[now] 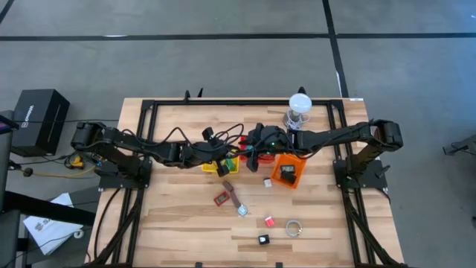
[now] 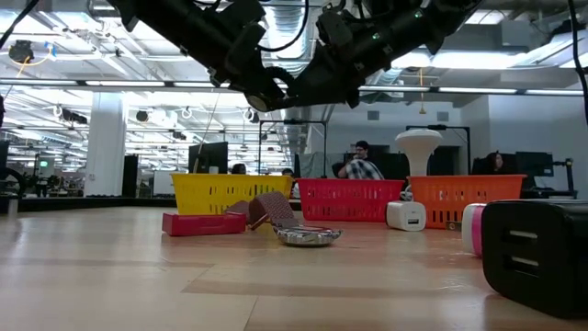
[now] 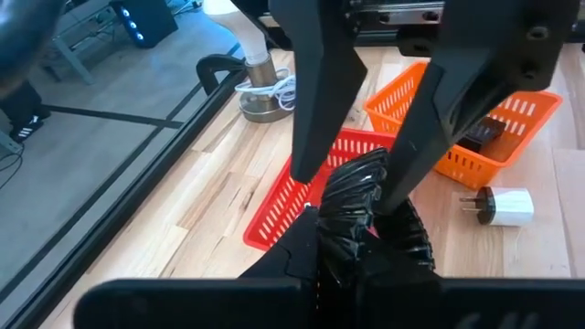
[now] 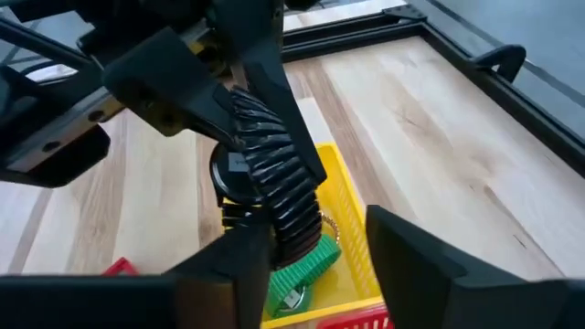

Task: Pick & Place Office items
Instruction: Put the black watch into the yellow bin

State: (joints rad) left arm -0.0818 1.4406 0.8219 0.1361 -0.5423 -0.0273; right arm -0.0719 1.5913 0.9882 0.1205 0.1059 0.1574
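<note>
Black ribbed clip, centre of your left wrist frame, is clamped in your left hand, long axis upright between its fingers, above the red basket. Your right hand stands wide; withdraw it clear before lowering.

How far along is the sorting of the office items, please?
Done: a green item lies in the yellow basket and a dark item in the orange basket.

In hand: the left gripper holds a black ribbed item above the baskets; the right gripper is open around it.

Left: the red item, brown strip, white plug, ring and black cube lie on the table.
</note>
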